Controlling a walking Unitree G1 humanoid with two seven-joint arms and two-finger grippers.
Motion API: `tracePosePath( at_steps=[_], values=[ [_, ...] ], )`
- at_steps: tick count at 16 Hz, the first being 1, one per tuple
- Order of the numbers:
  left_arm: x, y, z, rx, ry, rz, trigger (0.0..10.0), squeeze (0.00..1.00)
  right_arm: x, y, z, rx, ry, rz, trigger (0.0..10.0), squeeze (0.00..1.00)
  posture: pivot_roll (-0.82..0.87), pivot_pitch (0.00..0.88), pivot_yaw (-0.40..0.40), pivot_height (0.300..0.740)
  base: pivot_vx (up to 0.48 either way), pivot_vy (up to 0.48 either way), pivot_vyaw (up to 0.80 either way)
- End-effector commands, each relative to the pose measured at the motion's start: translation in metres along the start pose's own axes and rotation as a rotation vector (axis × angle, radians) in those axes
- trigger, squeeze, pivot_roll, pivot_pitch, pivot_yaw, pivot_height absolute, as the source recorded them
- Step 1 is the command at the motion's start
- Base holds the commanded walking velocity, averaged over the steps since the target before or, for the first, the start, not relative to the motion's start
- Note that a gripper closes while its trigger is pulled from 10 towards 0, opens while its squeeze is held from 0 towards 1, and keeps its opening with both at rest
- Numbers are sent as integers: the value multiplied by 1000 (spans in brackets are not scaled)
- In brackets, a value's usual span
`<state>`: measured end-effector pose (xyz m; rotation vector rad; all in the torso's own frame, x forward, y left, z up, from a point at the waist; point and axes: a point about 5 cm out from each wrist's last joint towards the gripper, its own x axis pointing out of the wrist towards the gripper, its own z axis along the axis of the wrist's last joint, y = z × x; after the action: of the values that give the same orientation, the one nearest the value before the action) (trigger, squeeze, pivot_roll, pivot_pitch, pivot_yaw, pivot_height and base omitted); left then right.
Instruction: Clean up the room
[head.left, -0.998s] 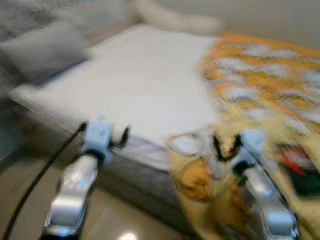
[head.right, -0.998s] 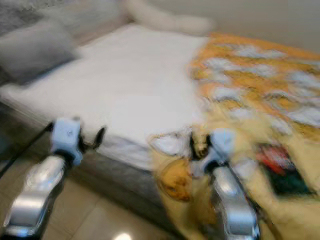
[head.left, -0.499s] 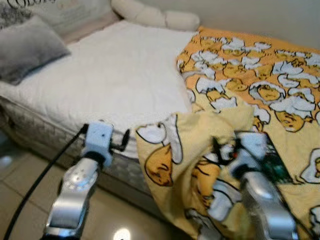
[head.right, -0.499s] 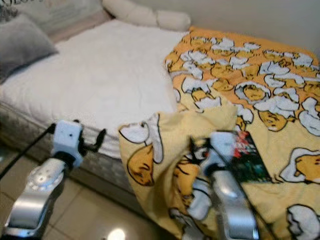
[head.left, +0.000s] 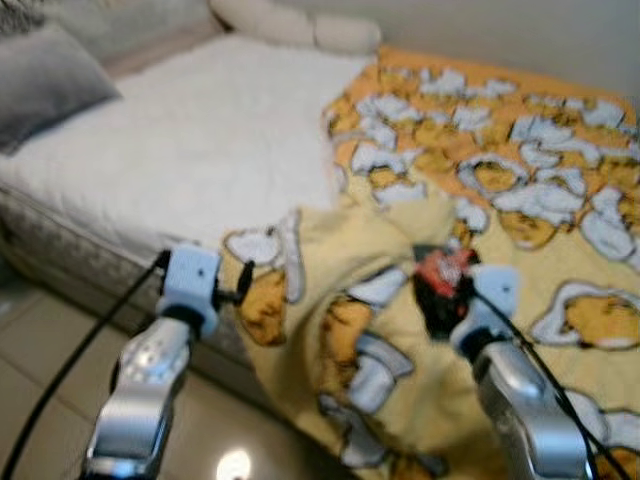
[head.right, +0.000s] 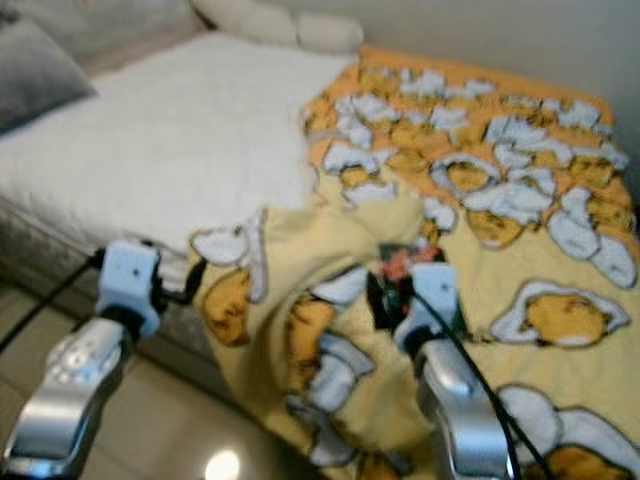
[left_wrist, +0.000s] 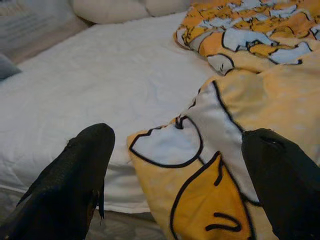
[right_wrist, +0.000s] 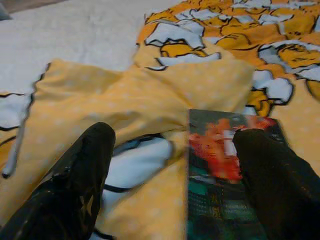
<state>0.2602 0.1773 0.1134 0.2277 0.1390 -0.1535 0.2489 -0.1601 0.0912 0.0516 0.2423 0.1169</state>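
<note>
A yellow and orange cartoon-print blanket (head.left: 520, 180) covers the right side of the bed, and its folded corner (head.left: 300, 300) hangs over the bed's front edge. On it lies a book (right_wrist: 220, 170) with a red and dark green cover, also seen from the head (head.left: 440, 272). My right gripper (right_wrist: 175, 170) hovers open just before the book, one finger (right_wrist: 275, 185) over its cover. It is empty (head.left: 432, 305). My left gripper (left_wrist: 175, 175) is open and empty, level with the bed's edge (head.left: 247, 283) beside the hanging corner.
The white mattress (head.left: 200, 150) is bare on the left half. A grey pillow (head.left: 50, 85) lies at its far left and a cream bolster (head.left: 300, 25) along the head end by the wall. Tiled floor (head.left: 40, 380) runs in front of the bed.
The camera has swung, so the bed has slid left in view. The book, which lay to the right of my right gripper, now lies straight ahead of it. Both grippers stay open.
</note>
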Motion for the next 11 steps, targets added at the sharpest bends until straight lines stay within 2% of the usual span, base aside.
tracePosePath(
  at_steps=[1, 4, 6, 9, 11],
  values=[
    [0, -5, 3, 4, -10, -10, 10000, 761, 0, -8, -2, -16, 25, -28, 10000, 0, -34, 0, -2, 740, 0, -326, 681],
    [-2, 0, 1, 7, -3, 1, 10000, 757, 2, -9, -2, -46, 35, -11, 10000, 0, -35, 0, -8, 740, 0, -325, 800],
    [-2, 1, 1, 6, -1, 6, 10000, 761, 1, -8, -3, -27, 44, 3, 10000, 0, -36, 0, -9, 740, 0, -328, 800],
    [-3, -1, 0, 4, 1, 8, 10000, 761, 0, -7, -6, 10, 59, 29, 10000, 0, -34, 0, -12, 740, 0, -319, 140],
    [-4, 0, -1, -11, 3, 10, 10000, 749, 0, -8, -7, 16, 64, 30, 10000, 0, -34, 0, -14, 740, 0, 0, 0]
  ],
)
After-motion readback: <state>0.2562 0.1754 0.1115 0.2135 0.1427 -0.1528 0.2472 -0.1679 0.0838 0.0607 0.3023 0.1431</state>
